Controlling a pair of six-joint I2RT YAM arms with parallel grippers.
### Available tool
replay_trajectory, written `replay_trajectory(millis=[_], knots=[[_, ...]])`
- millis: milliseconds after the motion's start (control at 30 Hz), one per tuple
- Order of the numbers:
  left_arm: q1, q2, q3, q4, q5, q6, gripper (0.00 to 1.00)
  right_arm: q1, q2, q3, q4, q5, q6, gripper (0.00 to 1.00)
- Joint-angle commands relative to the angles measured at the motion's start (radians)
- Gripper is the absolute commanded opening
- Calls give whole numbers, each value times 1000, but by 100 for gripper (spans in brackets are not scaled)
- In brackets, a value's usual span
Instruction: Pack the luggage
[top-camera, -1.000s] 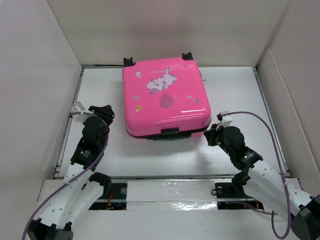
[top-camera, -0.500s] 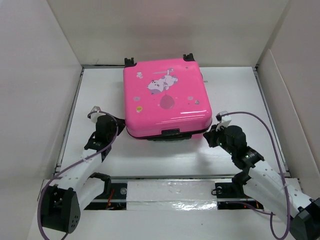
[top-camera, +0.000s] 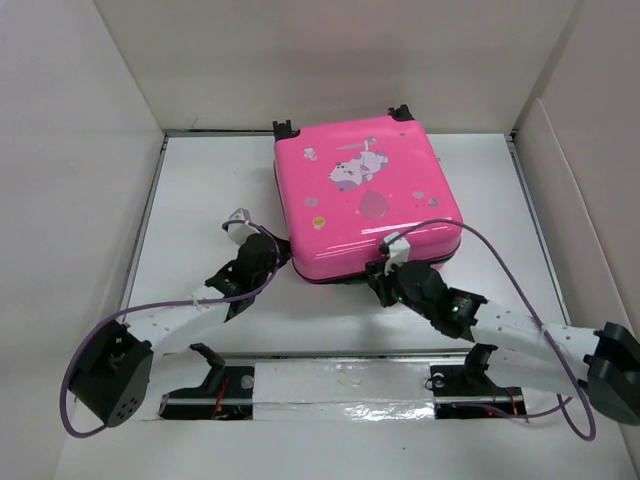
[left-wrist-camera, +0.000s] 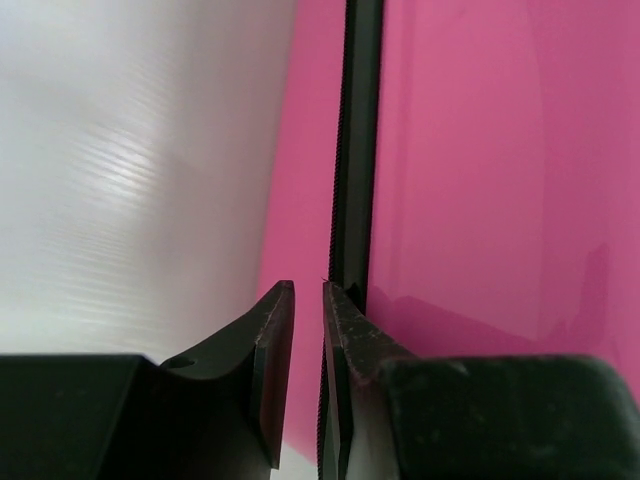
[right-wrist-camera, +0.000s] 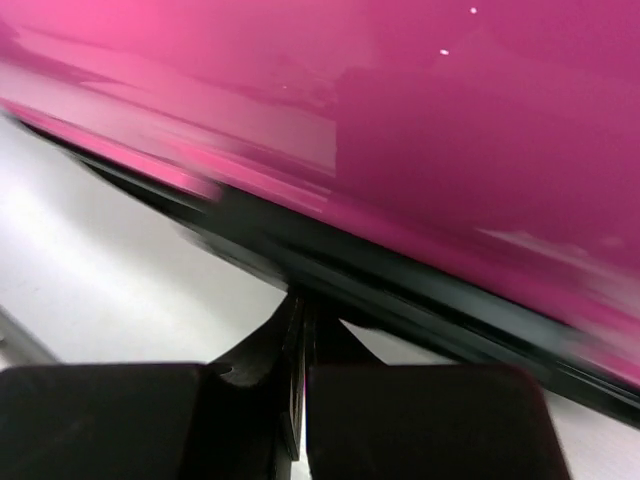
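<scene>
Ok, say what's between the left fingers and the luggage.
Nothing; the left wrist view shows the left fingers at the luggage's black zipper trim, no gap visible.

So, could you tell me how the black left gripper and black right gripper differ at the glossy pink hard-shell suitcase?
The left gripper is slightly open; the right gripper is shut. The left gripper is by the left near corner of the suitcase, the right gripper by its near edge. Both face its black zipper trim.

White walls (top-camera: 330, 60); white tabletop (top-camera: 200, 190)
</scene>
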Motion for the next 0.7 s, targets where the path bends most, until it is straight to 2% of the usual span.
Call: replay_trajectory(millis=[0,100,167,200,300,400,433,533,667], knots=[[-139,52,98,210,156,-53,16,146,101,113,264,-114,53,0],[-196,69,149,204,146,-7,16,242,218,146,347,-66,76,0],[-230,69,192,106,78,4,15,243,232,124,451,-60,95,0],[-230,54,181,129,93,27,15,243,243,104,486,-59,105,0],[-230,34,186,108,138,44,17,243,255,117,458,-27,106,0],[-230,14,198,63,141,68,35,243,203,99,407,10,107,0],[-181,3,195,55,133,71,52,243,176,65,389,29,106,0],[-45,-64,163,87,184,62,79,226,41,7,318,41,101,0],[96,-97,166,132,189,62,89,136,-145,-21,194,-22,70,0]])
